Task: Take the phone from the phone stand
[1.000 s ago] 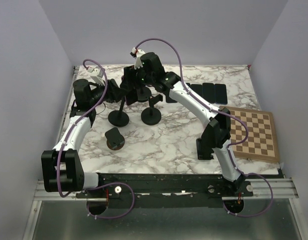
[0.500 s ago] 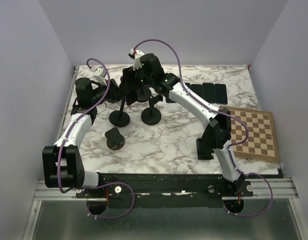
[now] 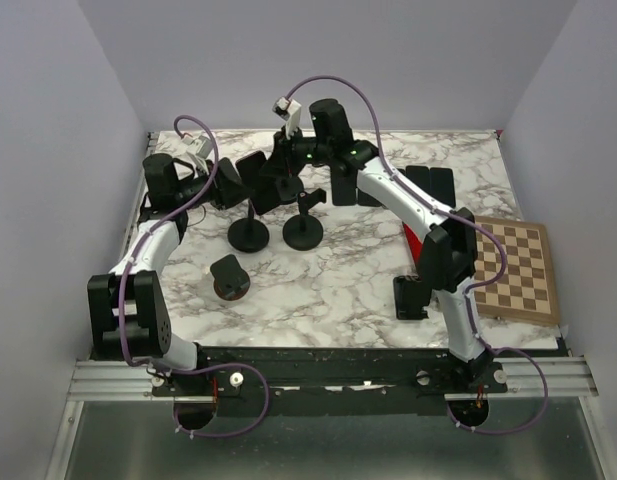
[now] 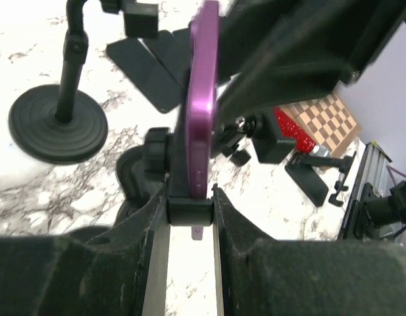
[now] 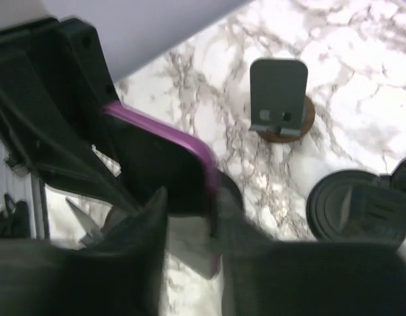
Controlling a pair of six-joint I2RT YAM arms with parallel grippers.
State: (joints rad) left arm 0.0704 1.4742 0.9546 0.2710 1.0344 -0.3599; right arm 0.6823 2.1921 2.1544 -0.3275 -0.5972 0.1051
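The phone (image 4: 204, 99), in a purple case, stands edge-on in the black clamp (image 4: 189, 212) of the phone stand (image 3: 249, 234). My left gripper (image 4: 189, 205) is shut on that clamp from the left, one finger on each side. In the right wrist view the phone (image 5: 160, 161) shows its dark screen and purple rim. My right gripper (image 5: 189, 210) is shut on its side edge. From above, the two grippers meet over the stand at the back of the table, the left gripper (image 3: 226, 186) on the left and the right gripper (image 3: 283, 168) on the right.
A second round-based stand (image 3: 302, 232) stands just right of the first. A small grey stand on a wooden disc (image 3: 229, 277) sits nearer the front. Several black phones (image 3: 418, 185) lie at the back right, beside a chessboard (image 3: 513, 270). Another black stand (image 3: 408, 297) sits mid-right.
My right gripper has shut on the phone and its arm has swung a little to the right. My left gripper narrowed onto the clamp. The held stand's base has shifted slightly right.
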